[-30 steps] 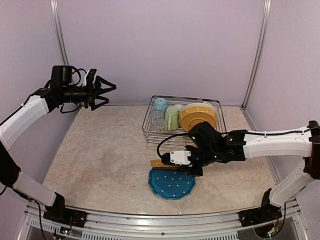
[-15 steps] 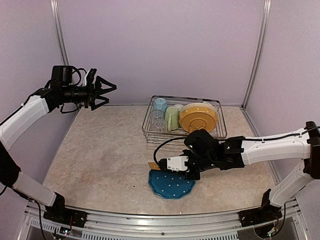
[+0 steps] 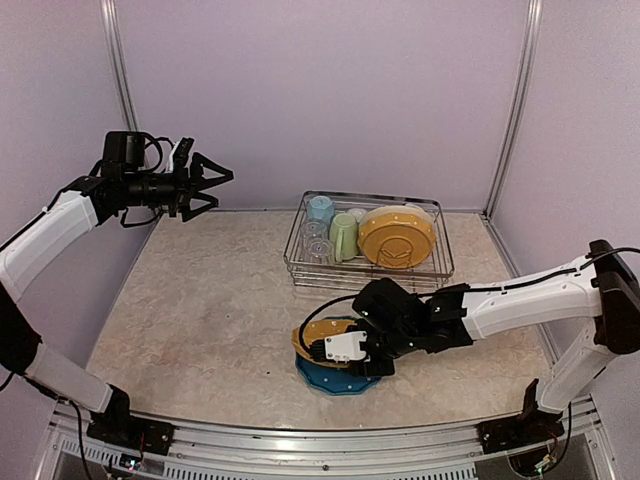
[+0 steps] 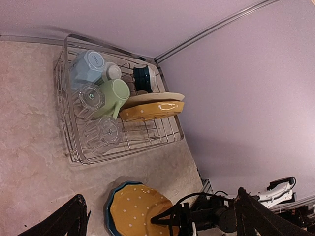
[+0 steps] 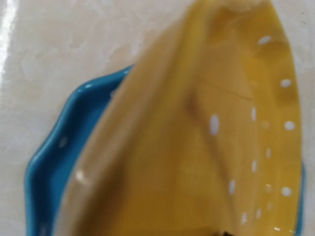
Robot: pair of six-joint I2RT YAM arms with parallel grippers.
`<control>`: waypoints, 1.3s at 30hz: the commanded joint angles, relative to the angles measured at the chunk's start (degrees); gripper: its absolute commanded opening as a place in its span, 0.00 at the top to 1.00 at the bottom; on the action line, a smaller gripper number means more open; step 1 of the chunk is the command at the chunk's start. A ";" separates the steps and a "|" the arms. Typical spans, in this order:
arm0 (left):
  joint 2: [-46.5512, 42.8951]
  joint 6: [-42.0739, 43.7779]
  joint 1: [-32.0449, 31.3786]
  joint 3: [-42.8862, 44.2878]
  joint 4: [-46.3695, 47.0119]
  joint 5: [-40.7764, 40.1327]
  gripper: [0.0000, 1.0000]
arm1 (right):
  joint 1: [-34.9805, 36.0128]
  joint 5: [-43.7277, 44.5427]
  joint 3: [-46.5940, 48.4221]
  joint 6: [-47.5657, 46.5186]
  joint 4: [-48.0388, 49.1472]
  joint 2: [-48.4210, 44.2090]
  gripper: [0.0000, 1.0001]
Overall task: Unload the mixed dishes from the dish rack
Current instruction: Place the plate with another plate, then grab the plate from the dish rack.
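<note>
The dish rack point(image 3: 441, 252) stands at the back of the table. It holds a light blue mug point(image 3: 320, 208), a pale green mug point(image 3: 343, 236), clear glasses point(image 3: 316, 242), a dark bowl point(image 4: 143, 78), a dotted yellow plate point(image 3: 397, 237) and a cream plate point(image 4: 152, 97). In front of the rack a blue plate point(image 3: 330, 383) lies on the table. A second dotted yellow plate point(image 3: 318, 330) rests tilted over it. My right gripper point(image 3: 350, 352) is low at that plate's near edge. The plate point(image 5: 221, 147) fills the right wrist view and hides the fingers. My left gripper point(image 3: 212, 185) hangs open and empty, high at the far left.
Metal frame posts point(image 3: 118, 70) and purple walls enclose the table. The table's right edge point(image 4: 194, 162) runs close beside the rack. The right arm point(image 3: 520, 300) stretches across the front right of the table.
My right gripper moved down and to the left with the dotted yellow plate, which now lies over the blue plate. The left arm has not moved.
</note>
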 commanded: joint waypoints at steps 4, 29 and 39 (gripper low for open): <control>0.54 0.68 -0.36 0.41 -0.41 -0.01 0.01 | 1.08 -3.50 -1.21 1.30 -1.83 2.45 0.37; 1.31 0.30 -0.36 0.42 -0.43 0.06 0.01 | 1.48 17.82 -2.97 17.96 4.34 -17.11 0.00; 1.33 0.23 -1.24 0.65 -0.61 0.51 0.01 | -10.80 27.61 6.24 22.52 -1.50 -13.97 0.00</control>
